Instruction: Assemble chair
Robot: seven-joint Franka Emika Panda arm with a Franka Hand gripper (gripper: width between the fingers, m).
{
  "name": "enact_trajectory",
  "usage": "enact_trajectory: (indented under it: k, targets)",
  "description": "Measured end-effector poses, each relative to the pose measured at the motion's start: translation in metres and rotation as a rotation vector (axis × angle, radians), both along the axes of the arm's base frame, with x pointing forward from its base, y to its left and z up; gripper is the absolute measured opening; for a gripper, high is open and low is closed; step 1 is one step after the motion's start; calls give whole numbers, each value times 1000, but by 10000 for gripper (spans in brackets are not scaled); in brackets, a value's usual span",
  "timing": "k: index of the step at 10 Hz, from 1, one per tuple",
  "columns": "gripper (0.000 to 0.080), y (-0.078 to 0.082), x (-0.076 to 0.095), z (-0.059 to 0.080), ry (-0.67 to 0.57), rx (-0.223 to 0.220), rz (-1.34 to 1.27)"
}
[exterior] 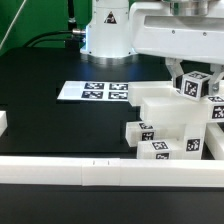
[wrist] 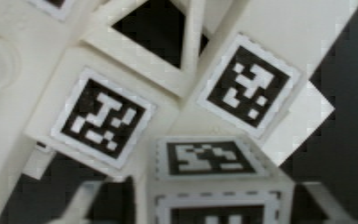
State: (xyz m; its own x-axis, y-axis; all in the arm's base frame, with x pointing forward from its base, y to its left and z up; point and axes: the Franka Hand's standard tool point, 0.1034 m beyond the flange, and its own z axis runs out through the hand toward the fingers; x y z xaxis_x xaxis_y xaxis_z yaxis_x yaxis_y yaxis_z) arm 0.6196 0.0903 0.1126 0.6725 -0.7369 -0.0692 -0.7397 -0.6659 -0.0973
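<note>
The chair (exterior: 168, 125) parts cluster near the marker board (exterior: 95, 91), on the exterior view's right of it, with one tagged block (exterior: 196, 86) raised above them under the gripper (wrist: 202, 200). Its jaws straddle that block; whether they pinch it or stand just clear, I cannot tell. The plastic looks rigid, light and smooth, probably slippery, so grip flat opposite faces squarely.

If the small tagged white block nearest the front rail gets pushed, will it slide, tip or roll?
Probably slides, not rolls: the block looks squat and flat-sided. Likely stiff, given its chunky moulded shape. Toward the front rail it would soon stop.
</note>
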Motion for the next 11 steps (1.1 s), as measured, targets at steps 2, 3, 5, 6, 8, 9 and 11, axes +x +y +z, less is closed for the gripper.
enact_trajectory:
  k: [2,3,5,6,8,9,11]
  targets:
    - [513,-1,0,0,-11,-2,84]
    - [617,0,0,0,-14,-3,112]
    - [644,-1,0,0,-30,-9,259]
    - [648,-1,0,0,-34,-11,296]
    - [649,-1,0,0,-48,-19,446]
    - [649,-1,-2,0,-44,-55,618]
    - [649,-2,-2,1,-44,-77,828]
